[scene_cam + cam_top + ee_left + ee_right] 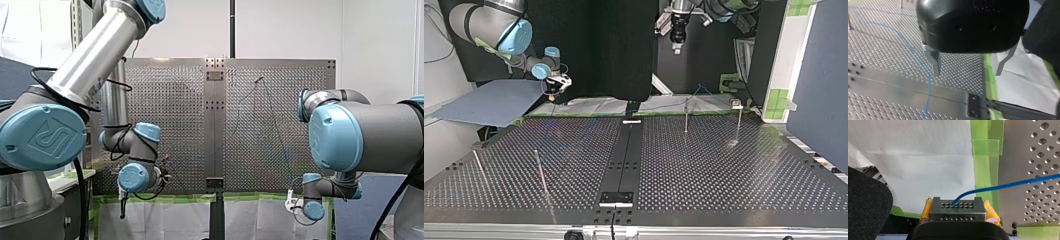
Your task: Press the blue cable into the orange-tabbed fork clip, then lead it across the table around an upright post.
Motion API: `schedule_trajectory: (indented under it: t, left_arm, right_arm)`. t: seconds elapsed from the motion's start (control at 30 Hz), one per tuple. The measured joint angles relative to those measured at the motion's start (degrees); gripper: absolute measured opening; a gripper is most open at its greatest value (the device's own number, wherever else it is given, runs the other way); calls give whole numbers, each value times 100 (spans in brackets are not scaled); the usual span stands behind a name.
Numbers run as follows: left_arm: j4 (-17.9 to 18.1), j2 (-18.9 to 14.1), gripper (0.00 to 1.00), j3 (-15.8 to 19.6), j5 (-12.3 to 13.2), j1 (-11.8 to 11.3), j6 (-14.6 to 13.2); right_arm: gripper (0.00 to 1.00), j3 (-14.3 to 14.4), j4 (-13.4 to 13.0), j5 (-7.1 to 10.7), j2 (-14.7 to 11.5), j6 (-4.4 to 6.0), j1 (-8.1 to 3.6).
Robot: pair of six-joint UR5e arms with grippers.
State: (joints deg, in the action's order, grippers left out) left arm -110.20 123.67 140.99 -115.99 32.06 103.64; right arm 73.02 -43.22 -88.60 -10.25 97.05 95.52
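Note:
The blue cable runs from between the yellow pads of my right gripper, which is shut on its end, out over the perforated table. That gripper hangs just off the table's far edge at the top view's left. My left gripper is open, its bare metal fingers spread wide and holding nothing. It hovers over the table's taped edge, with a curve of the cable lying on the plate beside one finger. In the top view my left gripper sits high behind the far edge. I cannot make out an orange-tabbed clip.
Thin upright posts stand on the table: two at the top view's right, one topped by a small pale block, and two leaning ones at its left. Green tape and white sheeting line the edge.

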Motion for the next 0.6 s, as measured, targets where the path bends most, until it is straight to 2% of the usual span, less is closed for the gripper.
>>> schedule_trajectory:
  t: [0.13,0.43,0.6]
  left_arm:
    - [92,1,100,-159,-56,186,-91]
    - [-175,2,100,-607,-79,638,-180]
    - [-252,2,100,-841,-176,872,-288]
  right_arm:
    - [0,-8,7,0,0,0,4]
    - [0,-10,6,0,0,0,14]
    - [0,-10,8,0,0,-3,15]
